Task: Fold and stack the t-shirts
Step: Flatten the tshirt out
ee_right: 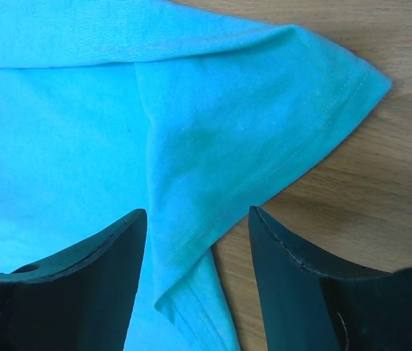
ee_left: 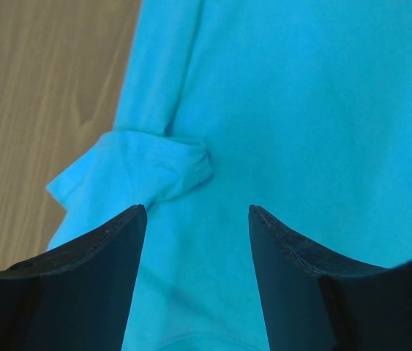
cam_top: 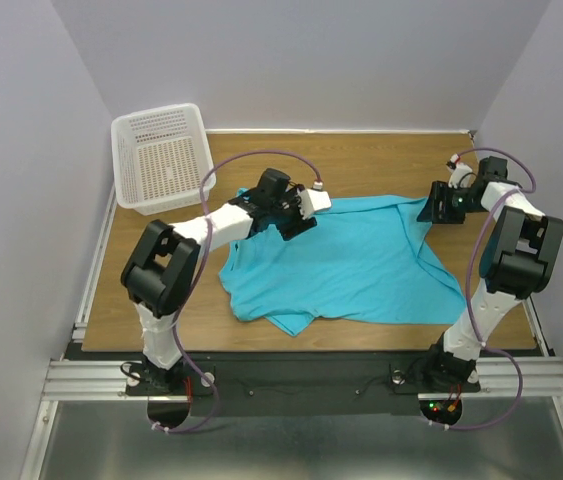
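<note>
Though low over the t-shirt (cam_top: 361, 265), left hand (ee_left: 197, 210) and right hand (ee_right: 197, 212) wide, empty, at opposite sleeves.

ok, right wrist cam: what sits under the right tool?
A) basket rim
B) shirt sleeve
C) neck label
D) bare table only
B: the right wrist view shows the right tool open over a hemmed sleeve of the shirt, with table beside it.
</note>
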`<state>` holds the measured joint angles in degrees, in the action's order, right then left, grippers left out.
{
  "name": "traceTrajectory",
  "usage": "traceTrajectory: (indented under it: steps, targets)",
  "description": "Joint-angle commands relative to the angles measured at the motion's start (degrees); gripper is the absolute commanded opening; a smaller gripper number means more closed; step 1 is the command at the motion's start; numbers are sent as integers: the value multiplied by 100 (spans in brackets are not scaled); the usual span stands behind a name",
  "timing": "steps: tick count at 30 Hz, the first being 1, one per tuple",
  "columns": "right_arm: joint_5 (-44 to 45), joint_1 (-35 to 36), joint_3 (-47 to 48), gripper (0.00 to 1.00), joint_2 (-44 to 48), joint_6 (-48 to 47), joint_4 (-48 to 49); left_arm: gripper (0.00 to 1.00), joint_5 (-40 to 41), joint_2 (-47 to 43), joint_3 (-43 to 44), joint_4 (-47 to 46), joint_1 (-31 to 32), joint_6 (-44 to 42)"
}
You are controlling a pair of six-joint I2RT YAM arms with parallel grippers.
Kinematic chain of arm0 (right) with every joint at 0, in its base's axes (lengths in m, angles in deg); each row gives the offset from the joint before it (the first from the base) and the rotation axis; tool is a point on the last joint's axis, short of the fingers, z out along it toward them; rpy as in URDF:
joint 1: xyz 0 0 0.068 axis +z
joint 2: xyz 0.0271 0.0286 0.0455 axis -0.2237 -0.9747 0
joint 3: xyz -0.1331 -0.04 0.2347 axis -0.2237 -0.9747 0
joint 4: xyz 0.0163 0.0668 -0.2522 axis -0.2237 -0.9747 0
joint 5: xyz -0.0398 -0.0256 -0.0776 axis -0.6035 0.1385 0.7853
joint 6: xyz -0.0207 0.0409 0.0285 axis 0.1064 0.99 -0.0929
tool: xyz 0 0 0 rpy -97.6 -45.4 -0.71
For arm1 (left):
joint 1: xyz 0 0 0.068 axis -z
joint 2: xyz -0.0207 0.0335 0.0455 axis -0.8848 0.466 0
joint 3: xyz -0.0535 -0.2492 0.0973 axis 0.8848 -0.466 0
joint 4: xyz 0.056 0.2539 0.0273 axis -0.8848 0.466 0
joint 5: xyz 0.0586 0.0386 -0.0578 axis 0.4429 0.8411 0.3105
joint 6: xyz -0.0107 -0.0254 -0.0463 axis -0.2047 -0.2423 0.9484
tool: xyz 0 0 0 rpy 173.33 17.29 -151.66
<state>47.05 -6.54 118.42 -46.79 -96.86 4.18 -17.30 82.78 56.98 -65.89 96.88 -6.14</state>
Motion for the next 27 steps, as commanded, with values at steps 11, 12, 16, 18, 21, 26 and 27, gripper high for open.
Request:
traceTrajectory:
  steps: [11,12,16,18,21,26,27]
  targets:
    - [-478,-57,-259,64,93,200,405,61,847,977,893,40,173,-784]
    - [-496,-58,-276,64,101,226,414,61,864,1012,920,22,191,-775]
    - [-531,-66,-312,64,93,235,458,61,908,1240,1113,22,200,-714]
    - [-557,-93,-312,64,101,244,475,60,961,1302,1227,14,200,-670]
    - [-610,-128,-320,64,128,279,493,58,1014,1407,1368,13,217,-643]
    - [-681,-189,-373,64,180,288,510,21,1005,1513,1482,14,217,-468]
    - [-689,-224,-382,64,198,288,510,14,996,1496,1474,-4,217,-433]
